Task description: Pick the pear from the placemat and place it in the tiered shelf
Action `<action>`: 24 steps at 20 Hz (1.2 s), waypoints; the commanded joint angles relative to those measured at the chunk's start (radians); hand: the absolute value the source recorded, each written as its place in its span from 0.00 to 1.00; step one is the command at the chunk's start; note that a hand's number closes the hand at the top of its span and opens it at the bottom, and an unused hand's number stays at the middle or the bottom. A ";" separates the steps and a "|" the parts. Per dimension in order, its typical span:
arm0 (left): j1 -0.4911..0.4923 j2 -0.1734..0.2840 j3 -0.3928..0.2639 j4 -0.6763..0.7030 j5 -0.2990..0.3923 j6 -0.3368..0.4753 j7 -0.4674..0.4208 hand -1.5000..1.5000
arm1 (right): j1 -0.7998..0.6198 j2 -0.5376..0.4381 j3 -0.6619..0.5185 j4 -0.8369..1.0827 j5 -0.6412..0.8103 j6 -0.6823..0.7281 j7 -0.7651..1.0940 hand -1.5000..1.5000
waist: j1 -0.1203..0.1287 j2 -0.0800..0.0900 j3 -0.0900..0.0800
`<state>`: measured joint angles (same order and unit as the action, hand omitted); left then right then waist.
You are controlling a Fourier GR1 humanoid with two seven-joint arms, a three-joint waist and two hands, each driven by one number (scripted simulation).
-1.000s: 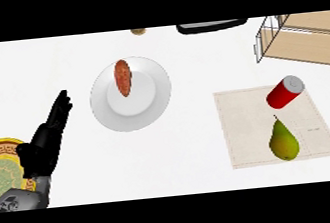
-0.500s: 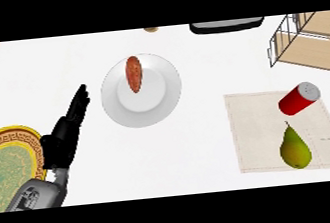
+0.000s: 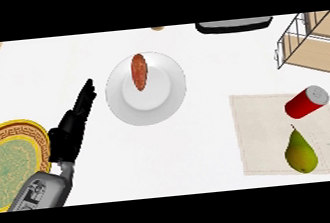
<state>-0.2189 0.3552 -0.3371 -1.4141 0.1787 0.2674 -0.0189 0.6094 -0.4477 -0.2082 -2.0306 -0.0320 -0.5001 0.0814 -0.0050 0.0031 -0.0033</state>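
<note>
The left hand [image 3: 71, 127] is held open, fingers straight, nothing grasped, beside a white plate [image 3: 146, 88]. Far to its right, across bare worktop [image 3: 201, 150], the pear [image 3: 300, 151] lies on the placemat [image 3: 263, 139], below the tiered shelf [image 3: 311, 41].
</note>
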 commanded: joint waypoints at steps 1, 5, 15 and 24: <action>-0.028 0.002 0.001 -0.040 0.001 -0.002 0.063 0.50 | 0.091 -0.126 0.049 -0.128 0.113 0.053 0.225 0.00 | 0.011 0.001 -0.001; -0.012 0.004 0.002 -0.009 -0.007 -0.025 0.010 0.50 | 0.106 -0.244 0.093 -0.187 0.238 0.122 0.446 0.00 | 0.026 0.006 -0.002; -0.008 -0.055 0.029 0.009 -0.042 -0.027 0.016 0.50 | -0.126 -0.273 0.196 -0.414 0.438 0.300 1.009 0.00 | 0.009 -0.002 0.002; 0.053 -0.045 0.081 -0.008 -0.064 -0.075 -0.012 0.50 | -0.281 -0.161 0.345 -0.295 0.641 0.328 1.067 0.00 | 0.007 -0.004 0.003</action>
<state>-0.1989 0.3043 -0.2788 -1.4007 0.1226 0.2015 -0.0285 0.3656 -0.6353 0.1203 -2.3234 0.5000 -0.2116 1.0523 0.0041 0.0009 -0.0012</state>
